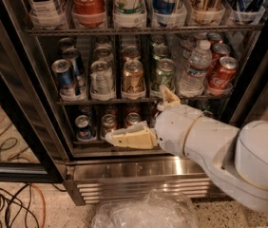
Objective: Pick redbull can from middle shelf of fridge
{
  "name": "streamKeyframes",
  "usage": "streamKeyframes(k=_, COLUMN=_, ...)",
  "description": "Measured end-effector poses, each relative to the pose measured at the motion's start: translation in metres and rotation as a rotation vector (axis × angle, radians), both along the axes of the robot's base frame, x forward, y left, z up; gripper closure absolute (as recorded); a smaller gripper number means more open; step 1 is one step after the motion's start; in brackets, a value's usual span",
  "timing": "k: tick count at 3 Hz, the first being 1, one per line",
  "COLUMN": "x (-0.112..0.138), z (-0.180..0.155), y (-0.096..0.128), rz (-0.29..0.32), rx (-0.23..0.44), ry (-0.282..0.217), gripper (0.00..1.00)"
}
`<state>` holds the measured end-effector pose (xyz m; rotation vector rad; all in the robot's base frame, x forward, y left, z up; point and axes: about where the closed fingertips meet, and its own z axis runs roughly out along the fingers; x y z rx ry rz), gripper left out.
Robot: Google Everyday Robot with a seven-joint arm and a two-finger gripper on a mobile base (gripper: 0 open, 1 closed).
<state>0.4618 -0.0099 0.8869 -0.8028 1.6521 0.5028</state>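
Observation:
The redbull can (64,78) stands upright at the left end of the middle shelf (106,100) of the fridge (138,172), with a second slim blue can (75,61) behind it. To its right stand a pale silver can (101,79), a gold can (132,78) and a green can (164,74). My gripper (136,114) is open and empty. One cream finger (127,139) points left in front of the bottom shelf and the other (169,97) sticks up by the middle shelf's rail. It is below and to the right of the redbull can, well apart from it.
A water bottle (195,69) and red cola cans (222,75) fill the shelf's right end. Drink cans (89,3) stand on the rack above. Small cans (83,127) sit on the bottom shelf. The open door's frame (15,127), floor cables (5,198) and a clear plastic bag (148,213) are below.

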Motion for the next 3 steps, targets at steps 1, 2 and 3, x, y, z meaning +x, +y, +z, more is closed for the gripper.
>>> streamKeyframes(k=1, x=0.009, z=-0.021, y=-0.011, rz=-0.095, rx=0.068, ry=-0.010, gripper=0.00)
streamKeyframes(k=2, x=0.016, z=-0.039, y=-0.031, rz=-0.187, rx=0.087, ry=-0.042, gripper=0.00)
streamKeyframes(k=3, x=0.018, z=-0.038, y=0.000, rz=-0.159, rx=0.087, ry=-0.104, gripper=0.00)
